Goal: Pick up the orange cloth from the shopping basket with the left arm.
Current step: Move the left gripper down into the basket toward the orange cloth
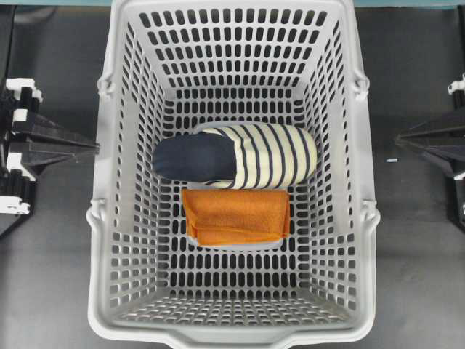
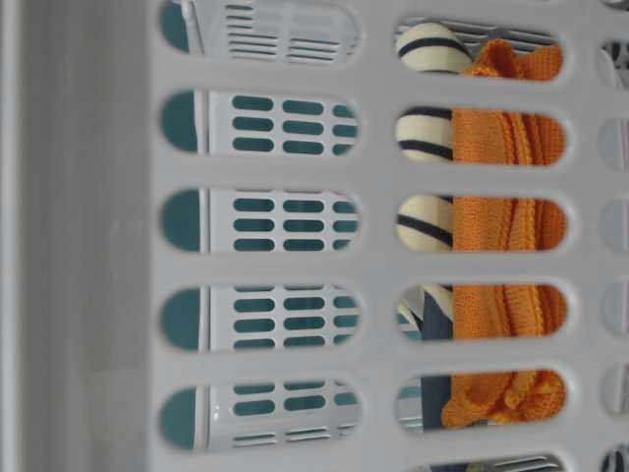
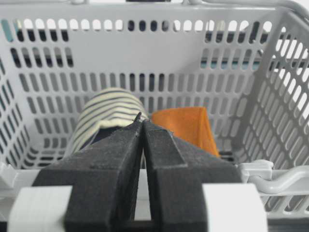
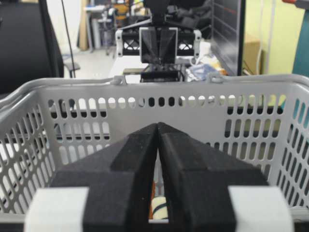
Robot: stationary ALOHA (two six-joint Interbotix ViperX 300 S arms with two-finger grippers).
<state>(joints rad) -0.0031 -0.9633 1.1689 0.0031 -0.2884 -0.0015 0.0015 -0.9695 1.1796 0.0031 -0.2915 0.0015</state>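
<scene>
Overhead view: shopping basket [image 1: 109, 218] fills most of the frame, light grey, slotted walls and floor.
Basket contents: orange cloth [image 1: 236, 216] flat on the floor near the middle; striped item [image 1: 236, 155], cream with navy bands and a dark navy end, lies just beside it on the far side, edges touching or nearly so.
Cloth look: small folded rectangle, plain orange, terry-like nap, one folded edge slightly ragged at the lower left corner.
Left gripper [image 1: 93, 147]: outside the basket's left wall, tip pointing at the wall, well apart from the cloth.
Right gripper [image 1: 399, 138]: outside the right wall, mirrored pose.
Left wrist view: left gripper fingers [image 3: 120, 159] pressed together, nothing between them; beyond the tip the cloth and the striped item sit side by side on the basket floor.
Right wrist view: right gripper fingers [image 4: 186, 164] pressed together, empty; near basket wall blocks most of the contents, only slivers of orange cloth and stripes show low down. Left arm visible across the basket, facing this camera.
Table-level view: shot through the wall slots at close range; orange knit texture and stripes show behind the slots, neither gripper in frame.
</scene>
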